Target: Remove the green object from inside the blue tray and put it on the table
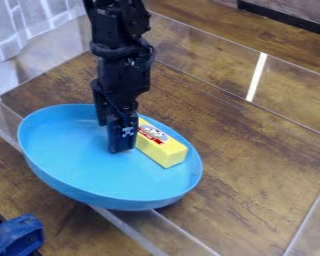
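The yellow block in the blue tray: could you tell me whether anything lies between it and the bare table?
Only the blue tray's raised rim surrounds the yellow block; beyond it the table looks bare.

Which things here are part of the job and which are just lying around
Part of the job:
- yellow block, lying in the tray
- blue tray
- table, where the block goes
- hand, open, down in the tray beside the block

Just lying around:
- dark blue plastic thing, bottom left corner

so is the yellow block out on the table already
No, the yellow block lies inside the blue tray.
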Robot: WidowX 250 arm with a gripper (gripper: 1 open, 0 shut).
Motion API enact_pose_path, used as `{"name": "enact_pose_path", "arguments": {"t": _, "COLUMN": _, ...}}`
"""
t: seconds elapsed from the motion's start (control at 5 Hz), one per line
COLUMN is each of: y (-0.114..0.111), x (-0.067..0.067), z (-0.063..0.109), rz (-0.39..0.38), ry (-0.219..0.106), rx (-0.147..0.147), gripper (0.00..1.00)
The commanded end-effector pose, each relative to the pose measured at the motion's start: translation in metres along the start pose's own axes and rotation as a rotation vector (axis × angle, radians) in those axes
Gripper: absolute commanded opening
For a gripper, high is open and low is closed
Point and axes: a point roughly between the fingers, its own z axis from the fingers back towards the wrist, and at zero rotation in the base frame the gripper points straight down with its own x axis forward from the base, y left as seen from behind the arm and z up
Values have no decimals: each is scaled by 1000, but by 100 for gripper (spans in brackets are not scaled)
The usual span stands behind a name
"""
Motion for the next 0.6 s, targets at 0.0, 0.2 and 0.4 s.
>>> {"name": "enact_pose_path", "arguments": {"t": 0.0, "y": 5, "x": -8, "z": -15, "rz": -22, "ry": 37, "rx": -16, "gripper": 100}}
{"name": "enact_pose_path", "arguments": {"t": 0.2, "y": 7, "x": -3, "z": -20, "rz": -35, "ry": 28, "rx": -13, "gripper": 100}}
{"name": "enact_pose_path", "arguments": {"t": 0.4, "y": 8, "x": 3, "z": -24, "rz": -49, "ry": 19, "rx": -9, "gripper": 100}}
